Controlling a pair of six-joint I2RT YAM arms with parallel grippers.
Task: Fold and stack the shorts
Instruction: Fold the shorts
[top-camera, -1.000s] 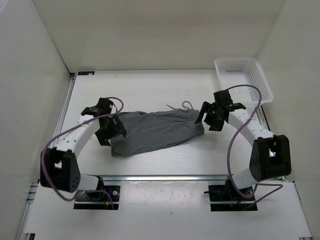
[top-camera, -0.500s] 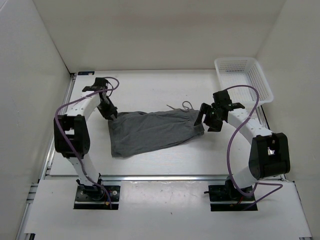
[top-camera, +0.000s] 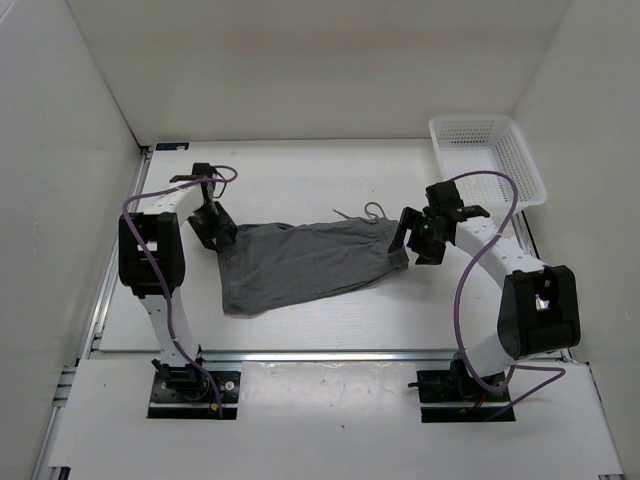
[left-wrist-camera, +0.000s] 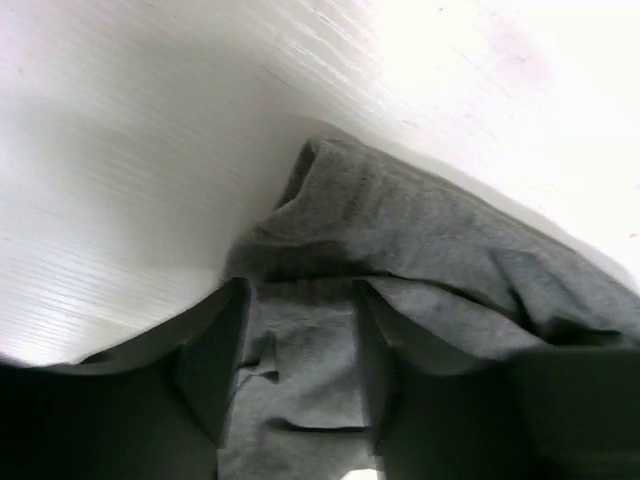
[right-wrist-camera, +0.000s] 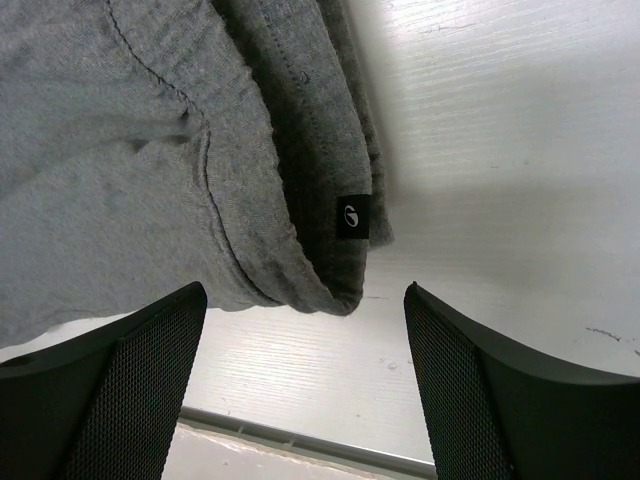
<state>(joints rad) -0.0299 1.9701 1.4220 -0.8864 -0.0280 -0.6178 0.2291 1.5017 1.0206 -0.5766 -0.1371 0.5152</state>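
The dark grey shorts (top-camera: 300, 262) lie spread across the middle of the table, with the thin drawstring (top-camera: 372, 212) at their far right edge. My left gripper (top-camera: 215, 228) is at their far left corner. In the left wrist view my left gripper (left-wrist-camera: 300, 300) has wrinkled shorts fabric (left-wrist-camera: 450, 250) filling the narrow gap between its fingers (left-wrist-camera: 215, 360), and it is closing on the shorts. My right gripper (top-camera: 405, 240) stands open at the right end. In the right wrist view it (right-wrist-camera: 305, 290) straddles the waistband corner with a small black label (right-wrist-camera: 352, 215), its jaws apart from the cloth.
A white mesh basket (top-camera: 490, 155) stands at the far right corner of the table. White walls close in the left, back and right sides. A metal rail (top-camera: 330, 354) runs along the near edge in front of the arm bases.
My left arm swung from the shorts' left side up to their far left corner, and its jaws are closing from wide open onto the fabric. The right gripper has hardly moved.
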